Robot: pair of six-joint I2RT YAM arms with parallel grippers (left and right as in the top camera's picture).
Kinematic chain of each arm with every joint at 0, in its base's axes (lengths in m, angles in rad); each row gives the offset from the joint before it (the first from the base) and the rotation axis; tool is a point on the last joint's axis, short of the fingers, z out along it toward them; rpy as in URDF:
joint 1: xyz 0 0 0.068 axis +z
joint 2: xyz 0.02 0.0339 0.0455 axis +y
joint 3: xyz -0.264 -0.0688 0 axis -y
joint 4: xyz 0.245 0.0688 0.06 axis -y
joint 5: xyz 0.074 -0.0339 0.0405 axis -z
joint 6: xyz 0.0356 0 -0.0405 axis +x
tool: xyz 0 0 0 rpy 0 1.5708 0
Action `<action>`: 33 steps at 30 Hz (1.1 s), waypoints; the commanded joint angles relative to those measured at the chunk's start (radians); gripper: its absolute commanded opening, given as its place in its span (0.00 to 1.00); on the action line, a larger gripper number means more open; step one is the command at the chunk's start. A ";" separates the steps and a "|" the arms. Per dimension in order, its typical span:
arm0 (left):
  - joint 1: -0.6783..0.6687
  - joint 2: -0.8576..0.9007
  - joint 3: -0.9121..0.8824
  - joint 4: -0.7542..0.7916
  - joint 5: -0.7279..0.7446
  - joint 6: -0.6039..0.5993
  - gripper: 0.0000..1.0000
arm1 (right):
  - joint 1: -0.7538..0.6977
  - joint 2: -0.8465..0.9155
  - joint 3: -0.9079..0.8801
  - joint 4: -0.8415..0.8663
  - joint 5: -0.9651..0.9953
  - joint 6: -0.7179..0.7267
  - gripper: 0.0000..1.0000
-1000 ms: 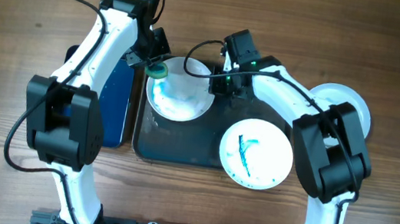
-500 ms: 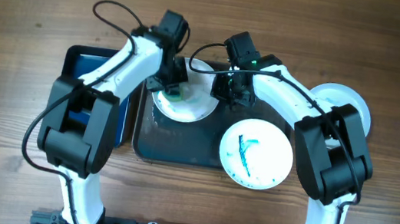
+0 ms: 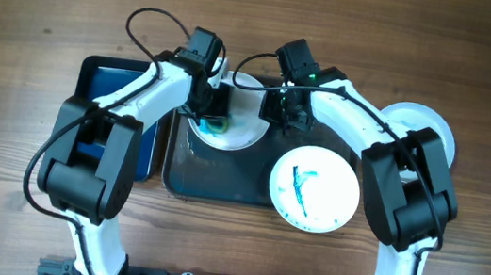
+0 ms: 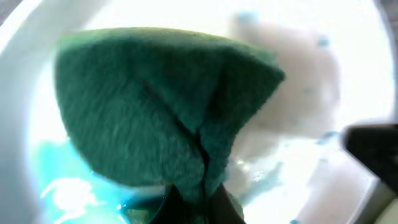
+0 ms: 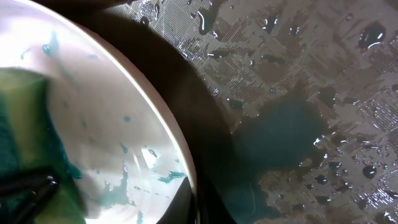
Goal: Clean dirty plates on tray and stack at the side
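Observation:
A white plate [image 3: 240, 123] smeared with blue lies at the back of the dark tray [image 3: 221, 180]. My left gripper [image 3: 213, 112] is shut on a green sponge [image 4: 161, 118] and presses it onto the plate's left side [image 4: 298, 87]. My right gripper [image 3: 276, 111] is shut on the plate's right rim [image 5: 163, 124], one finger on each face. A second white plate [image 3: 314, 189] with blue marks lies at the tray's front right. A clean white plate [image 3: 430, 124] sits on the table at the far right.
A blue basin [image 3: 112, 101] stands left of the tray, partly under my left arm. The tray's wet floor [image 5: 298, 93] carries water drops and a puddle. Wooden tabletop [image 3: 33, 15] lies all around.
My left gripper carried the sponge from the plate's left rim onto the plate and keeps moving over it. My right gripper has stayed on the rim.

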 commanded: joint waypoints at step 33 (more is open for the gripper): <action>-0.040 0.014 -0.011 -0.043 0.119 -0.173 0.04 | -0.003 0.002 0.000 0.022 0.051 -0.003 0.04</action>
